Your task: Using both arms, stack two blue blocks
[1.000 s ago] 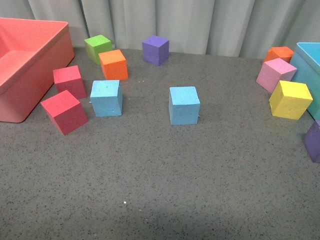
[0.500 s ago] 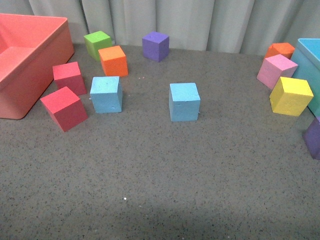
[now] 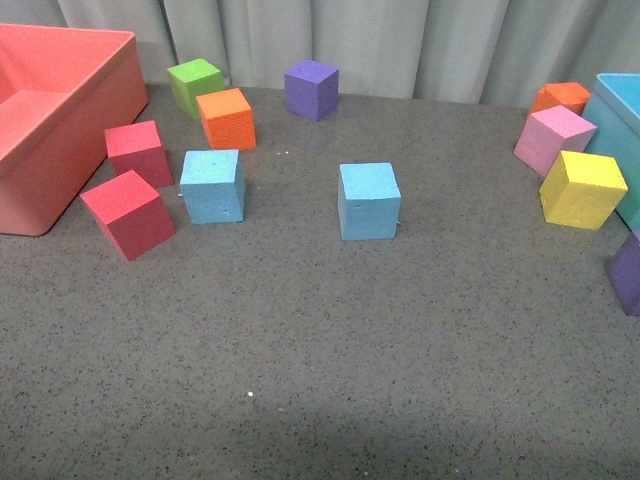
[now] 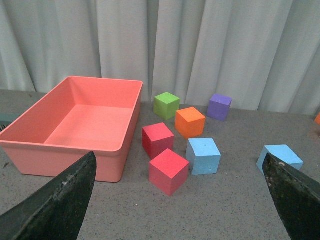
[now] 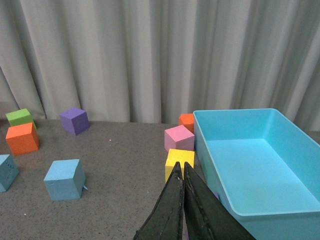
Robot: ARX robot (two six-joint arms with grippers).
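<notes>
At the far left of the grey table a salmon bin is seen, with a rear red cube and a front red cube set just beside its wall. Further back a green cube is placed near the curtain, and an orange cube is found just beside it. The first blue block is stood flat on the table, just beside the rear red cube and in front of the orange cube. A purple cube is set at the back, near the middle. The second blue block is rested flat near the table's centre, well apart from the first, and nothing is stacked on either. At the right a small orange cube, a pink cube and a yellow cube are gathered against a turquoise bin, with a second purple cube cut by the edge. Neither arm is shown in the front view. In the wrist views the left gripper is spread wide and holds nothing, while the fingers of the right gripper are pressed together on nothing
</notes>
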